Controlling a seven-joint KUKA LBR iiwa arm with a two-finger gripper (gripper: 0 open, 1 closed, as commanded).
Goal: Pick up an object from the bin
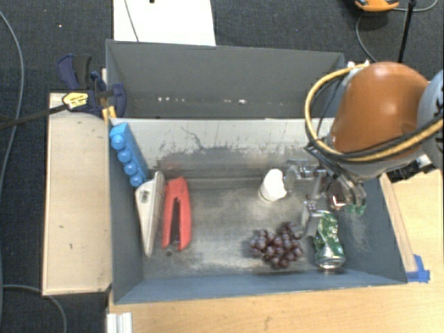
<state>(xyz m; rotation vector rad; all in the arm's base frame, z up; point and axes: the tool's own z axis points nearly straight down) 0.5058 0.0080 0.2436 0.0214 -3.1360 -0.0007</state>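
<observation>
Grey metal walls enclose the bin (222,82), its floor scuffed and mostly bare in the middle. At the right, the gripper (318,210) hangs under the arm's orange cover, just over the upper end of a crushed green can (328,245) lying in the front right corner; whether it is spread or pressed together I cannot tell. Purple grapes (277,247) sit just left of the can, a white cup (272,185) behind them. Well apart, along the left wall, lie a red stapler (176,214), a white wedge (148,212) and a blue toy (127,151).

Robot lab: arm (378,106) over grey bin (222,82)
</observation>
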